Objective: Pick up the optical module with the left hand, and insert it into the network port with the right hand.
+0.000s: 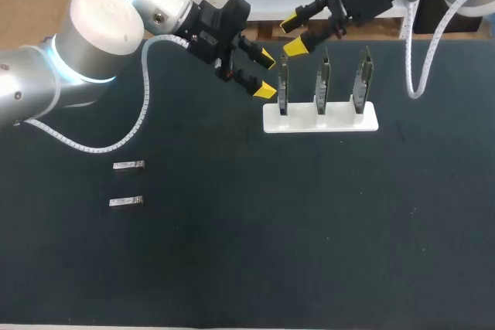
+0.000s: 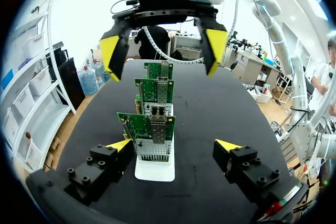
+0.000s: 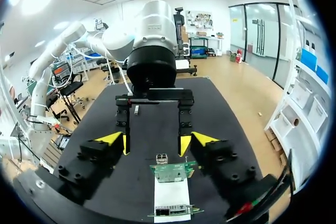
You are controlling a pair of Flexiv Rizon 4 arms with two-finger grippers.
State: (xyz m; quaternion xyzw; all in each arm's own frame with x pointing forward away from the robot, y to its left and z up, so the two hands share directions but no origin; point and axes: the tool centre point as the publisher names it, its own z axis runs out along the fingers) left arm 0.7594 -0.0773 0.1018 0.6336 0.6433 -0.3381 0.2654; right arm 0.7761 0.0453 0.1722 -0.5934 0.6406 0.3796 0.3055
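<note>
Spread wide and holding nothing, the left gripper (image 1: 267, 74) hangs above the table (image 1: 309, 237), its yellow tips just beside the end board (image 1: 283, 84) of three circuit boards standing upright in a white stand (image 1: 321, 119). The task's pieces lie well apart from it, out toward the left side of the dark surface: one optical module (image 1: 128, 165) lies flat, and a second optical module (image 1: 126, 202) lies flat nearer the front edge. The two are close together but not touching, and neither is near any finger. The right gripper (image 1: 291, 35) is likewise parted with nothing between its fingers, hovering above and behind that same end of the stand. Seen from the left wrist, the boards line up one behind another ahead of the open fingers, and the nearest one carries a metal network port (image 2: 156, 129). The right gripper hangs over the near end of the row, facing back.
</note>
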